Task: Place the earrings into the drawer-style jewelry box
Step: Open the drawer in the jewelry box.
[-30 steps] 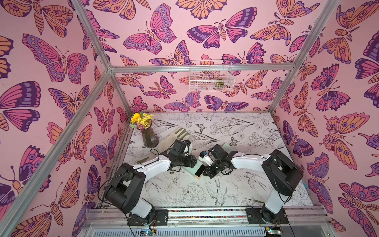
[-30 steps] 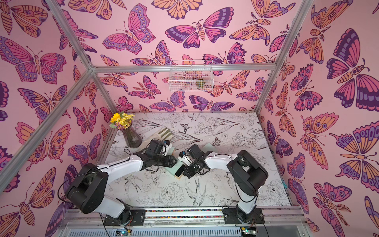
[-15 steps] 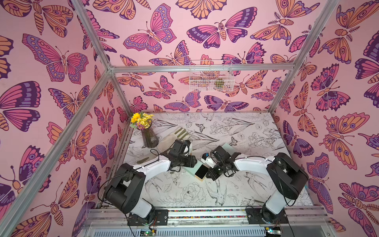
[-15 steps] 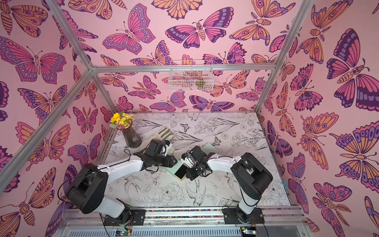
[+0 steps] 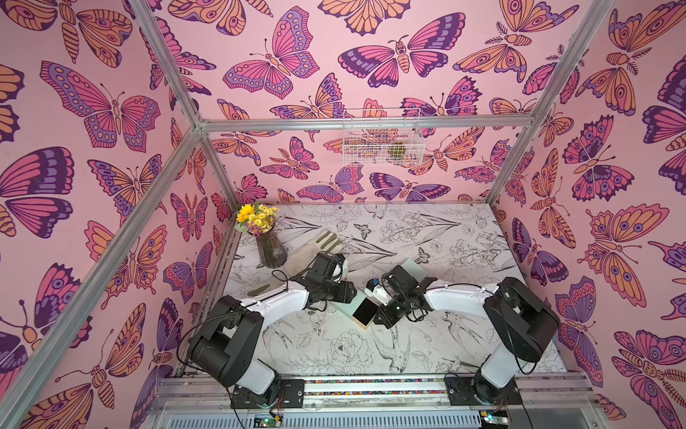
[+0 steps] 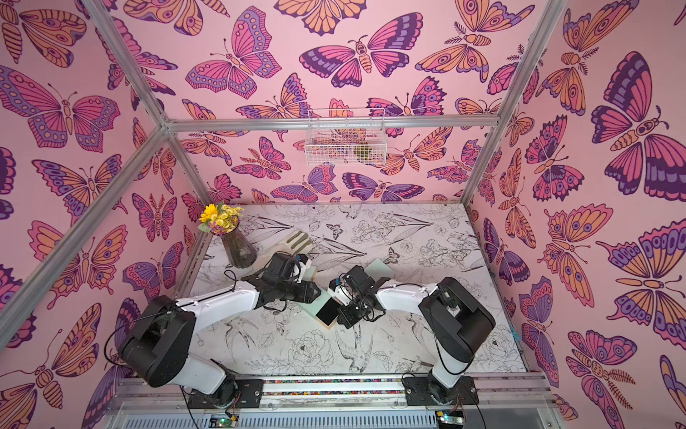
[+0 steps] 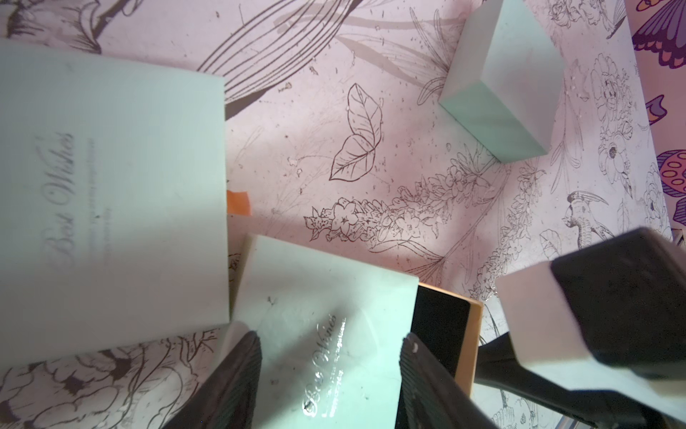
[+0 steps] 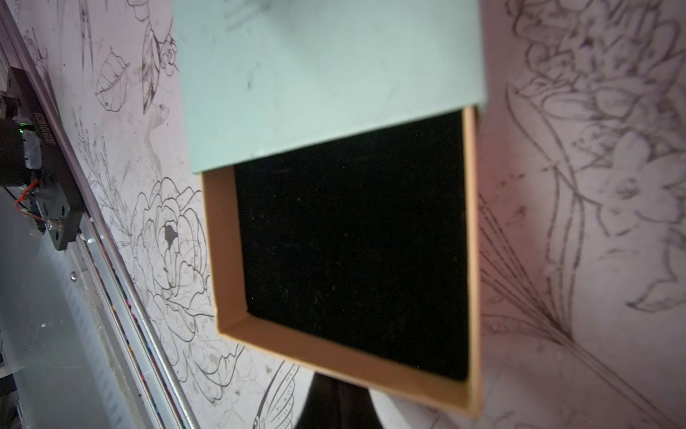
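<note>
The jewelry box is a mint-green sleeve (image 7: 326, 297) with a tan drawer (image 8: 334, 356) lined in black, and the drawer stands pulled well out. In both top views the box lies mid-table between the arms, sleeve (image 5: 349, 306) and drawer (image 6: 328, 311). My left gripper (image 7: 330, 336) is part open around the sleeve, one finger on each side. My right gripper (image 8: 337, 405) is shut low against the drawer's front wall, and what it pinches is hidden. The drawer's black floor is bare. No earrings show in any view.
A larger mint box (image 7: 111, 185) lies just beside the sleeve, and a further mint box (image 5: 414, 268) sits behind the right gripper. A vase of flowers (image 5: 271, 249) and a cream glove (image 5: 315, 247) are at the back left. A wire basket (image 5: 382, 137) hangs on the back wall.
The right arm has drawn back a little toward the front right, and the drawer stands further out of the sleeve. The left arm has stayed where it was.
</note>
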`<state>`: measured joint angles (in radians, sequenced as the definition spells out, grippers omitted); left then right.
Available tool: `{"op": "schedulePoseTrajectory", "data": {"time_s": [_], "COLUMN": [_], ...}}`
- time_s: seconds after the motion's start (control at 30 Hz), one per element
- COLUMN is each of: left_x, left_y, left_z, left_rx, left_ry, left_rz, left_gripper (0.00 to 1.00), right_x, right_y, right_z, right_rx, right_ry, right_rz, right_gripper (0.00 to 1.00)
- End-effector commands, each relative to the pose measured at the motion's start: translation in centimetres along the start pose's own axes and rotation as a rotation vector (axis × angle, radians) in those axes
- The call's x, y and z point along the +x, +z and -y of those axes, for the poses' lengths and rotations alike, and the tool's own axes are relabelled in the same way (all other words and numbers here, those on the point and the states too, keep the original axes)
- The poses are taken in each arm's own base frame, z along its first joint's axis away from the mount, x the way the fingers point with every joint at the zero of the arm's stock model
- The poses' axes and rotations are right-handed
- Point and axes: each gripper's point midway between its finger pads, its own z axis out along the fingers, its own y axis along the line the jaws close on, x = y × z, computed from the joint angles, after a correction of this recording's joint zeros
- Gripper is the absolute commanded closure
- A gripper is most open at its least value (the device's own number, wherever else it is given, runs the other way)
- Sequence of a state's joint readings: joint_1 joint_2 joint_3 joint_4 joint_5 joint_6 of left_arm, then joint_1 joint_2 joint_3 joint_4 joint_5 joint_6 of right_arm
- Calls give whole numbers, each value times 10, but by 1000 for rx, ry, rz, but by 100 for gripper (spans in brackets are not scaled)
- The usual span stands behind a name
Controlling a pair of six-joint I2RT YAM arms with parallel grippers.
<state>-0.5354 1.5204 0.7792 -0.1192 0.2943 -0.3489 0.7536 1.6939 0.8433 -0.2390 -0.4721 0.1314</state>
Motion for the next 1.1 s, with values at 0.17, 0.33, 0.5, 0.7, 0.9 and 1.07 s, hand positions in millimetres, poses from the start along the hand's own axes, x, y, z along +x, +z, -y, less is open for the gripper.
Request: {"op": "schedulePoseTrajectory", "data": {"time_s": [0.17,0.33,0.5,0.7,0.9,1.07], "left_x": [32,32,31,25,1,-18], "left_y": [9,8,8,6,-9,-30], "left_z": [-24,-26,-22,-14,3,11], "left_rx": [-89,-98,-77,-49,-6,-19], "left_ry": [-41,-42,-40,-32,-25,-7], "left_rz": [-100,-96,-100,-89,-27,58], "left_gripper": [37,37,37,36,33,27], "right_x": [18,21,21,14,6,2], "right_y": [-1,-2,-3,-6,-12,-31], "right_z": [-2,-1,1,-1,-3,-5], "right_rx": [-7,0,13,14,25,62], "right_ry": [15,16,17,23,12,6], "right_rz": [-47,-49,-40,-18,6,63], "right_gripper": [100,100,100,87,78,74]}}
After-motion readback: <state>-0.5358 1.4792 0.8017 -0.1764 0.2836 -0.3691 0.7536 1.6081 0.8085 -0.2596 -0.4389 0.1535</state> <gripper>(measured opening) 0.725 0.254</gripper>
